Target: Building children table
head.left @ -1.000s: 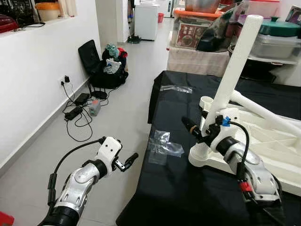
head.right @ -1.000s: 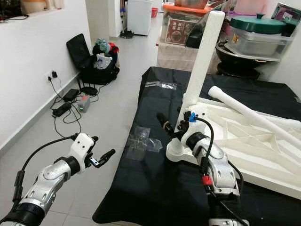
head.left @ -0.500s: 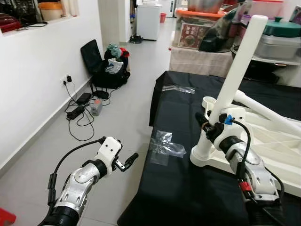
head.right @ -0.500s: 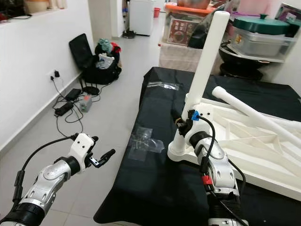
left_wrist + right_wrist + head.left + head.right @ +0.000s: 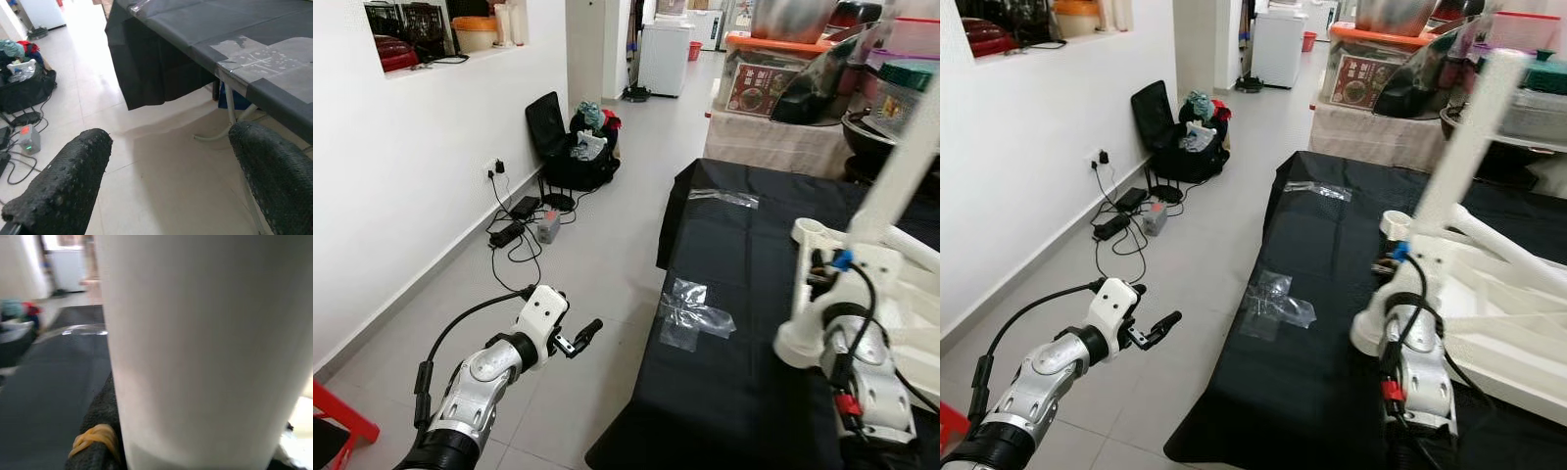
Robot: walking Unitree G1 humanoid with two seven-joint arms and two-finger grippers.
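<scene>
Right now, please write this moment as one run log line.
right gripper: at upright white table leg, grip unclear | left gripper: open, idle above floor | table top: on black cloth

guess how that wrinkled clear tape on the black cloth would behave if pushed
The clear tape looks thin and wrinkled, and stuck flat to the cloth. Pushed, it would likely stay stuck to the black cloth.

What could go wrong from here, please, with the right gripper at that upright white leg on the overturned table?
1. The right gripper sits low on the tall upright leg; if the leg is not fully seated in its corner socket, a push could lever it over.
2. The white tabletop rests on a loose black cloth; it may slide when pushed.
3. The left gripper hangs open over the floor, beside the covered surface, so nothing braces the tabletop.
</scene>
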